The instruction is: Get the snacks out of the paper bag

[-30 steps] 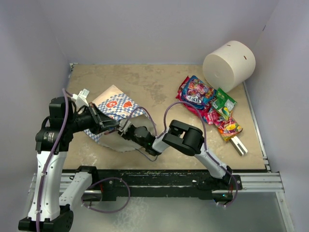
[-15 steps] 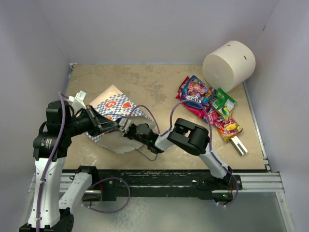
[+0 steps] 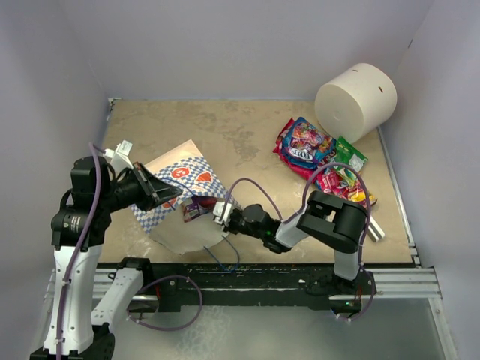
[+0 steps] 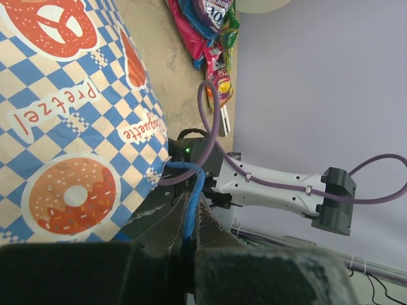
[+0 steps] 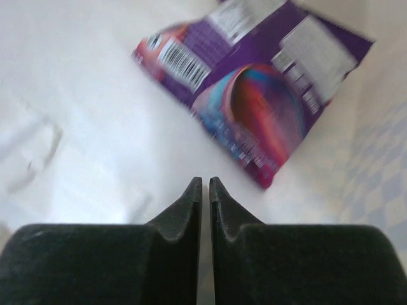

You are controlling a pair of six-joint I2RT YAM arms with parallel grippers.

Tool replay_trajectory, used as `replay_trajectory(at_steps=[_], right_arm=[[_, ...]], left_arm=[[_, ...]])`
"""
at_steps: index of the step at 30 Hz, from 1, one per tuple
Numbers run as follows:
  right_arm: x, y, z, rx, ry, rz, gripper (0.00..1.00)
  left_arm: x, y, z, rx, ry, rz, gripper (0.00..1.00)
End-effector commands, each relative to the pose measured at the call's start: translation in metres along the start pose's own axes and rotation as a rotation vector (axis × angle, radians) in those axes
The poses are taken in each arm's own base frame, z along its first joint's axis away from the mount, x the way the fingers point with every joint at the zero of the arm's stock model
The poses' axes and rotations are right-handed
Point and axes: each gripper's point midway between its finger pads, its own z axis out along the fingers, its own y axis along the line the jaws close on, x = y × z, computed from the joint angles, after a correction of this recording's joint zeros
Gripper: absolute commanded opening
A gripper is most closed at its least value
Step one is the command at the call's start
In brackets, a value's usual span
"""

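The blue-and-white checkered paper bag [image 3: 184, 176] lies on its side at the left, its cream inside [image 3: 187, 234] facing the front. My left gripper [image 3: 166, 196] is shut on its blue cord handle [image 4: 191, 194] and holds the mouth up. The bag's pretzel and donut print fills the left part of the left wrist view [image 4: 63, 114]. A purple snack packet [image 3: 193, 210] lies in the bag's mouth and also shows in the right wrist view [image 5: 254, 95]. My right gripper [image 3: 219, 213] is shut and empty just short of it [image 5: 205, 184]. Several bright snacks [image 3: 315, 154] lie piled at the right.
A big white cylinder [image 3: 356, 101] lies at the back right, touching the snack pile. A small white strip [image 3: 375, 229] lies by my right arm's elbow. Purple walls close in the table on three sides.
My right arm has pulled back to the right, out of the bag. The purple packet now shows at the bag's mouth. The left gripper keeps its hold on the handle.
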Motion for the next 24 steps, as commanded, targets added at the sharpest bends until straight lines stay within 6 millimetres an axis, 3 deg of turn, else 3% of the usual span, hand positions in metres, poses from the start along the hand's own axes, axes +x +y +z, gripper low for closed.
replay_trajectory(at_steps=[1,4,10,17,24], right_arm=[[-0.010,0.020,-0.007,-0.086,-0.049,-0.072,0.22],[-0.024,0.017,-0.004,-0.074,-0.093,-0.093,0.48],[-0.068,0.018,0.019,-0.091,-0.203,-0.172,0.78],[-0.096,0.027,0.059,-0.138,-0.287,-0.247,0.81],[-0.075,0.038,0.086,-0.195,-0.236,-0.330,0.82]], left_arm=[[-0.009,-0.010,0.004,0.044,-0.016,0.009,0.00],[-0.010,-0.012,0.004,0.051,-0.018,0.005,0.00],[-0.007,-0.015,0.004,0.069,-0.012,-0.010,0.00],[-0.006,-0.017,0.003,0.082,-0.003,-0.015,0.00],[-0.003,-0.017,0.003,0.080,0.015,-0.012,0.00]])
